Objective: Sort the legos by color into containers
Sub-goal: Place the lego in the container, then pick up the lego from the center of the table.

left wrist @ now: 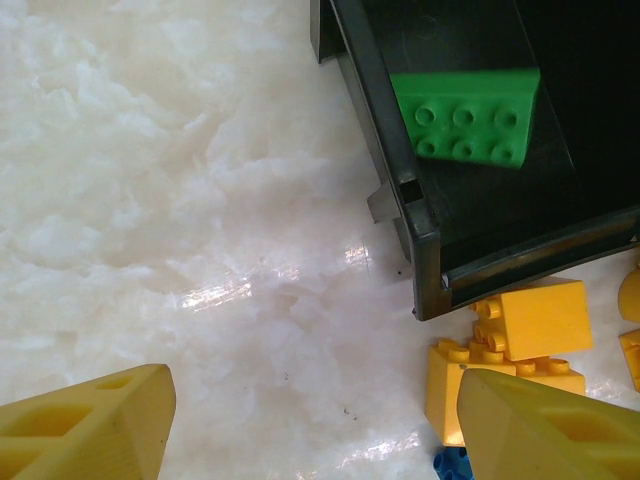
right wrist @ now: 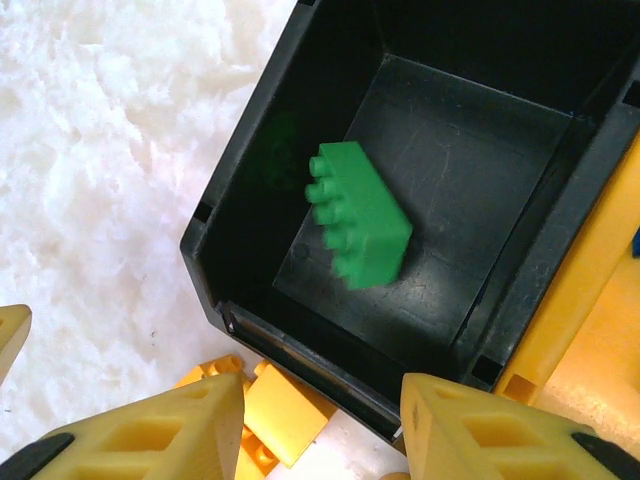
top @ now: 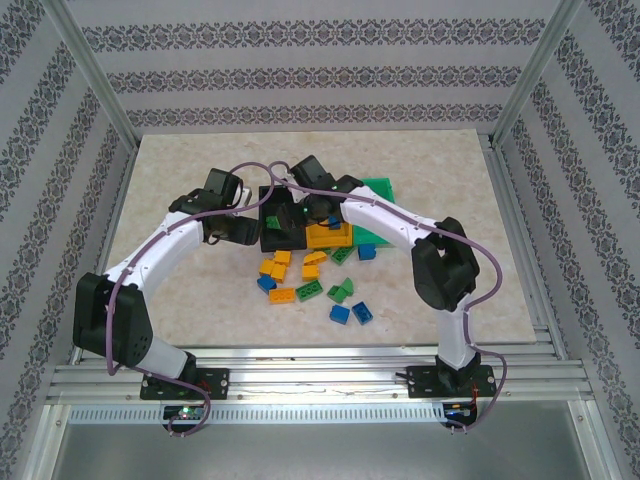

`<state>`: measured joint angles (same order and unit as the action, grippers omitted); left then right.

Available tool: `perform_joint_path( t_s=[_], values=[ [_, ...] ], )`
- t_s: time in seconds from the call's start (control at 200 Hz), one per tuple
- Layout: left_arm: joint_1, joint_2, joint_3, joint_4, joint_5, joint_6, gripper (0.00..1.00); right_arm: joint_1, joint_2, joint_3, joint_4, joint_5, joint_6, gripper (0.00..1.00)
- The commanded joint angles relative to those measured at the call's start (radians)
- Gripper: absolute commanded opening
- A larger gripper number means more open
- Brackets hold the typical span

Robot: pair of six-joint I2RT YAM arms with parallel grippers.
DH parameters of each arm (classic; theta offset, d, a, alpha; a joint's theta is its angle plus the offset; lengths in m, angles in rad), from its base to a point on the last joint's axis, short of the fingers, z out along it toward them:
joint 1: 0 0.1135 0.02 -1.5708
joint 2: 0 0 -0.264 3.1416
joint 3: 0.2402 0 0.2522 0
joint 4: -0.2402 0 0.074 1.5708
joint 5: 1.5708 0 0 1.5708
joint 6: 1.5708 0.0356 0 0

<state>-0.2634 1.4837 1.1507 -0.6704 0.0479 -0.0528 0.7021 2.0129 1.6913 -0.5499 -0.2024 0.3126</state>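
The right end effector [right wrist: 318,405] is open, with nothing in it. Just above it in the picture, a green brick [right wrist: 358,215] lies inside the black bin [right wrist: 235,200]. The left end effector [left wrist: 312,400] is open wide over the table [left wrist: 150,200], with yellow bricks [left wrist: 540,318] at the lower right.

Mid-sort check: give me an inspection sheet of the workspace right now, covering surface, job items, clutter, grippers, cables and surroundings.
Surface: pale marbled board, no spills seen.
Job's things: black bin holds one green brick; orange-yellow bin beside it; green bin beyond; loose legos in blue, green and yellow on the board near the bins.
Clutter: nothing seen.
Grippers: left gripper open, empty, over bare board beside the black bin; right gripper open, empty, above the black bin.
Cables: purple cables loop along both arms.
Surroundings: metal frame, patterned walls.
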Motion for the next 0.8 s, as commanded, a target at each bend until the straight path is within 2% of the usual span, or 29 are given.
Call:
perform_joint_path(
  t_s=[0.0, 0.265, 0.595, 0.794],
  values=[
    [0.012, -0.017, 0.004, -0.019, 0.001, -0.005, 0.75, -0.012, -0.049, -0.051, 0.003, -0.013, 0.014, 0.46],
    [0.020, -0.004, 0.008, -0.019, 0.024, -0.009, 0.75, -0.003, -0.149, -0.236, 0.047, 0.004, 0.036, 0.47],
    [0.025, -0.008, 0.010, -0.018, 0.037, -0.009, 0.75, 0.038, -0.222, -0.349, -0.031, 0.074, 0.013, 0.49],
    [0.024, -0.009, 0.010, -0.015, 0.053, -0.010, 0.75, 0.074, -0.228, -0.399, -0.019, 0.095, 0.045, 0.49]
  ],
)
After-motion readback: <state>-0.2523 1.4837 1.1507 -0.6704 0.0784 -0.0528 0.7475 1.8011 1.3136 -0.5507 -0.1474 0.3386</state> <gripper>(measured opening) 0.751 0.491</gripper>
